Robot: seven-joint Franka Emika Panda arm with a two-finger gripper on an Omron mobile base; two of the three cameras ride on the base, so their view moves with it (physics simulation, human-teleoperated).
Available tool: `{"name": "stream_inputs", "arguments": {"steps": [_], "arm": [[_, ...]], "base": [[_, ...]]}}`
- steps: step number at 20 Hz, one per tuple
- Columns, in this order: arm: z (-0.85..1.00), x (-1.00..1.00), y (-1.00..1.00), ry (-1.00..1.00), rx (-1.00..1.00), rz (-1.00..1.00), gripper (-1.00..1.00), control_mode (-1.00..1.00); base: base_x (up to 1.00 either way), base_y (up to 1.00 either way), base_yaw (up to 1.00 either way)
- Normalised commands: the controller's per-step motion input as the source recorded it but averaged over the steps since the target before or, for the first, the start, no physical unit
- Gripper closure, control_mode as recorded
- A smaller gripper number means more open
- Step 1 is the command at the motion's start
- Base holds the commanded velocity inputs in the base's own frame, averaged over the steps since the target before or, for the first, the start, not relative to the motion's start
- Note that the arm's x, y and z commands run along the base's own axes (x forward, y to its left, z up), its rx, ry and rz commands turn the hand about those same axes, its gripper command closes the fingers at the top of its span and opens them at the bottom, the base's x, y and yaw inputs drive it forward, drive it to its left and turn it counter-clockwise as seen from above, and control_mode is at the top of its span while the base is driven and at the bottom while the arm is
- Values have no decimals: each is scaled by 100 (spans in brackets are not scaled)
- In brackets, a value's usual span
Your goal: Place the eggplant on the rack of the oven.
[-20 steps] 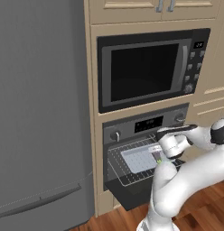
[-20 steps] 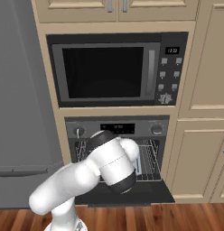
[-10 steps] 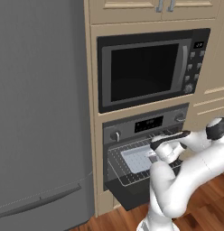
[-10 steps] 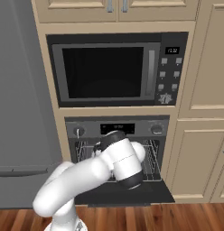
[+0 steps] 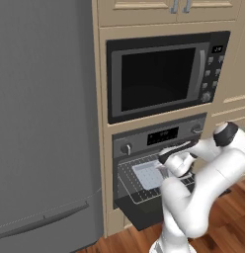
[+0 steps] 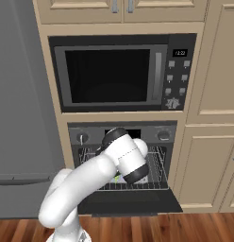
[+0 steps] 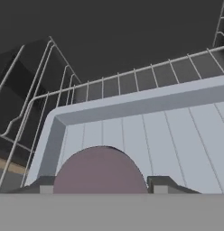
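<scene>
Inside the built-in oven [image 6: 121, 134] with the dark grey control panel and its dark door dropped open, the thin silvery wire rack [image 7: 132, 79] carries a light grey rectangular tray [image 7: 145, 131]. Between the two dark fingertips [image 7: 165, 184] in the hand view sits the rounded dark purple eggplant [image 7: 99, 171], so the gripper [image 7: 101, 186] is closed on it and holds it just above the near part of the tray floor, beside the tray's raised corner wall. From the right base view a sliver of bright green shows under the white arm, against the rack [image 6: 159, 163]. Above the oven hangs a black-windowed microwave [image 5: 164, 74] with a column of buttons, and a tall grey refrigerator [image 5: 45, 123] stands to the left.
</scene>
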Motion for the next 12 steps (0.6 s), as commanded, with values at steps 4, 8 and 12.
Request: {"name": "stream_inputs", "arguments": {"steps": [4, 8, 12], "arm": [[-26, 28, 0, 0, 0, -7, 100, -100], [-22, 27, 0, 1, 0, -7, 100, -100], [-20, 15, 0, 0, 0, -8, 100, -100]], "base": [[0, 0, 0], [0, 0, 0], [0, 0, 0]]}}
